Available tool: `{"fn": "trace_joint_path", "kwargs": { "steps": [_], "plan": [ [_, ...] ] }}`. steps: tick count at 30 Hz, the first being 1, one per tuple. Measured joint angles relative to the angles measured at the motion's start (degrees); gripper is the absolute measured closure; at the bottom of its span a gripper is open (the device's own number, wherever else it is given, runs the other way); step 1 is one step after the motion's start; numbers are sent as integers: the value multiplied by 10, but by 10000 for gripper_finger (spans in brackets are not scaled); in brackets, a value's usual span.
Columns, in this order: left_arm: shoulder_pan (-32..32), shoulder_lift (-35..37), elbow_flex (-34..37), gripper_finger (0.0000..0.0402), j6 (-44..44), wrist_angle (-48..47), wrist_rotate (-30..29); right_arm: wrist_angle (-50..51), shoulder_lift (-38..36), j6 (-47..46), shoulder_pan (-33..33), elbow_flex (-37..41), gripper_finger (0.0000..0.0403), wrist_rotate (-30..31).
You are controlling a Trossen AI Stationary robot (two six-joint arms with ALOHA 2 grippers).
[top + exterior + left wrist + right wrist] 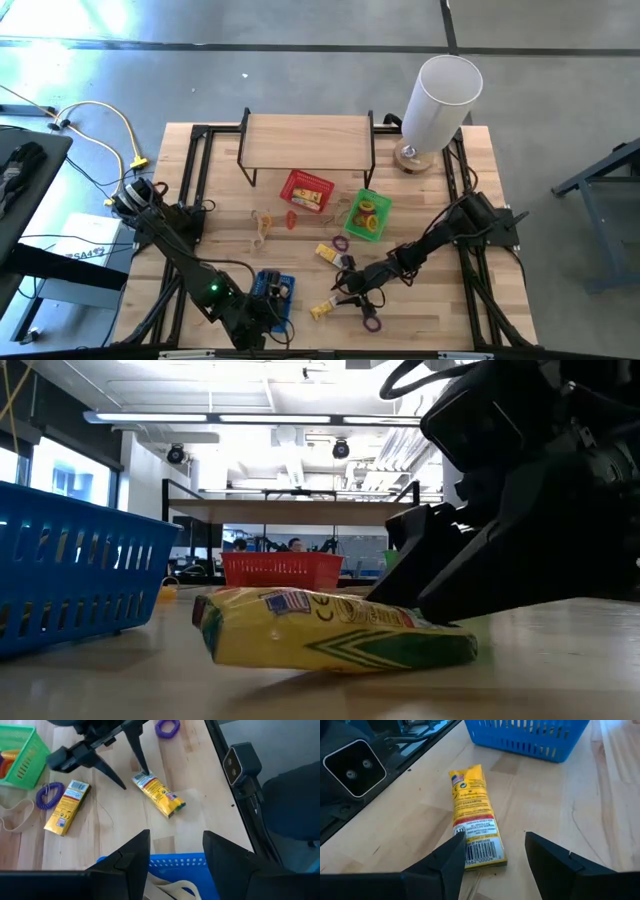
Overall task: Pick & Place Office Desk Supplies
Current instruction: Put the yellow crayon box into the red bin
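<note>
A yellow pack (472, 820) lies flat on the table near its front edge, also seen as the yellow pack (322, 311). My right gripper (492, 855) is open and low over the pack's barcode end, one finger on each side of it. A second yellow pack (67, 807) and a purple loop (49, 796) lie farther back; another purple loop (372, 322) lies to the right. My left gripper (175, 852) hangs open above the blue basket (170, 862), holding nothing. Tan bands (262, 226) lie left of centre. My right gripper comes slanting down from the table's right side, its fingers along the pack. One fingertip (459, 845) stands right at the edge of the barcode end (482, 855); I cannot tell whether it touches. The pack lies flat on the table.
A red basket (306, 192) and a green basket (367, 216) with loops stand at mid-table, in front of a wooden shelf (307, 140). A tall white cylinder (440, 100) stands at the back right. Black frame rails run along both sides.
</note>
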State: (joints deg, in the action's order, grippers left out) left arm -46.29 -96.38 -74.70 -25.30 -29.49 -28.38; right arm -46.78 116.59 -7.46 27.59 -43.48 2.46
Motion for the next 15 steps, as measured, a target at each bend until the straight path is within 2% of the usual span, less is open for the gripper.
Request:
{"fn": "trace_joint_path", "kwargs": {
  "steps": [3,9,15],
  "plan": [
    [1,0,0,228,-1,0,0,-2,1,-2,0,0,210,-2],
    [-2,0,0,228,-19,0,0,-39,2,2,6,0,210,-44],
    [-14,0,0,228,-26,0,0,-29,2,-21,5,1,210,-39]
  ]
}}
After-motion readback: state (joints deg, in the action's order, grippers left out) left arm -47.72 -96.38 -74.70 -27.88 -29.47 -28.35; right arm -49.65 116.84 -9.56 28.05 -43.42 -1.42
